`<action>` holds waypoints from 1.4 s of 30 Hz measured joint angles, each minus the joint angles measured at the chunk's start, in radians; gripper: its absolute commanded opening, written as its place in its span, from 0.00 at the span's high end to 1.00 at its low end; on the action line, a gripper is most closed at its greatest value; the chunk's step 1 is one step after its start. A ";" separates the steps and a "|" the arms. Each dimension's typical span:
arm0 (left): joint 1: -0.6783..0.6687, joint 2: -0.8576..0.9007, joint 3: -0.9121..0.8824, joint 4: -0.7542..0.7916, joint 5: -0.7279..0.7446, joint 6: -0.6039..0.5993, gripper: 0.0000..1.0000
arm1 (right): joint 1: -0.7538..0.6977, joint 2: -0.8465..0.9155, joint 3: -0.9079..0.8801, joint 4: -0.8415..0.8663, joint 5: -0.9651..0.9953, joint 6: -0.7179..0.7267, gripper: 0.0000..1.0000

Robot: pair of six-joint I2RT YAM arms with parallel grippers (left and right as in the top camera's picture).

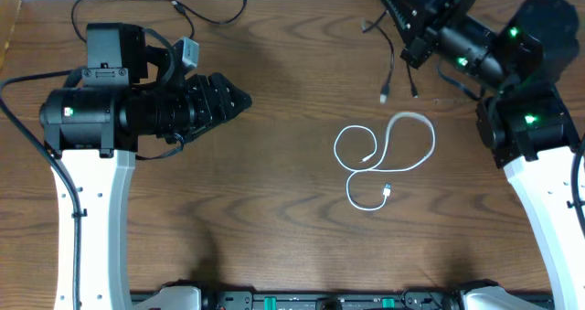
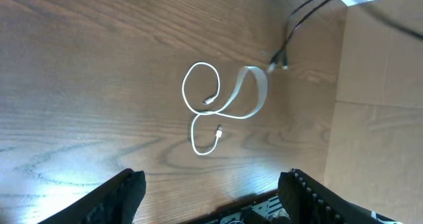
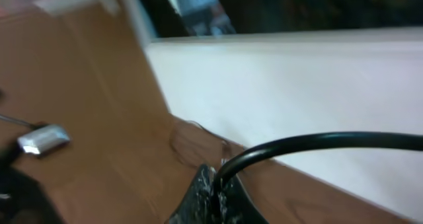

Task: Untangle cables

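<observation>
The white cable (image 1: pixel 384 159) lies in loose loops in the middle of the table, apart from the others; it also shows in the left wrist view as the white cable (image 2: pixel 225 105). One black cable (image 1: pixel 391 58) hangs from my right gripper (image 1: pixel 388 1) at the back right, its plugs dangling above the table. My right gripper (image 3: pixel 218 178) is shut on that black cable (image 3: pixel 317 143). A second black cable (image 1: pixel 196 13) lies at the back left. My left gripper (image 1: pixel 238 98) hovers left of the white cable, open and empty, also seen as the left gripper (image 2: pixel 215 204).
A pale wall (image 3: pixel 297 85) runs along the table's back edge, close to my right gripper. My left arm's silver wrist camera shows at the left of the right wrist view. The table's front rail (image 1: pixel 292 299) holds the arm bases.
</observation>
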 measured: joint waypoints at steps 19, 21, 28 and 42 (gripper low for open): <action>0.008 0.000 -0.001 0.243 0.163 -0.023 0.34 | 0.246 0.053 -0.001 -0.203 -0.106 0.079 0.99; 0.022 0.000 -0.001 0.245 0.149 -0.048 0.35 | 0.250 0.055 0.001 -0.322 -0.211 -0.049 0.99; 0.033 0.000 -0.001 0.174 0.142 -0.189 0.34 | 0.251 0.055 0.001 -0.502 -0.462 -0.419 0.99; 0.034 0.001 -0.001 0.139 0.353 -0.597 0.12 | 0.359 0.056 0.001 -0.501 -0.514 -0.575 0.99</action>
